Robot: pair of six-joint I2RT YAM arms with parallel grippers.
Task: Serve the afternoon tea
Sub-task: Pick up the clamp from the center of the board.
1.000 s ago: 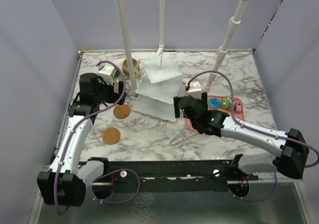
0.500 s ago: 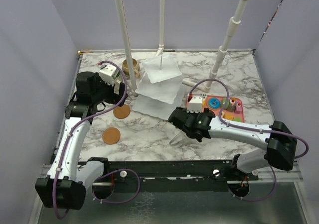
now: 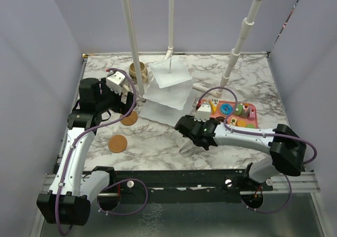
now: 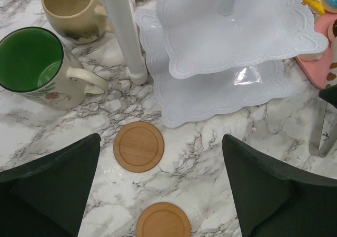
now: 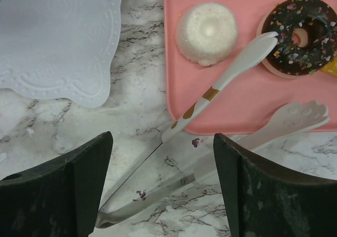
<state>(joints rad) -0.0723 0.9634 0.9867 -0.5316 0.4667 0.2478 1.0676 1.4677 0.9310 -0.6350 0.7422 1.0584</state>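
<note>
Hovering over tongs: right hand spread, a finger either side, not gripping. Tong tips rest on pink tray beside white pastry and chocolate doughnut. Left hand spread, empty, above two coasters. Green-lined mug and beige mug are empty. Tiered stand plates bare.

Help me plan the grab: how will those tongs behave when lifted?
The tongs look thin and light, so probably easy to lift. Their open V arms would likely spring together if squeezed. Tips resting on the pink tray may skid when nudged.
</note>
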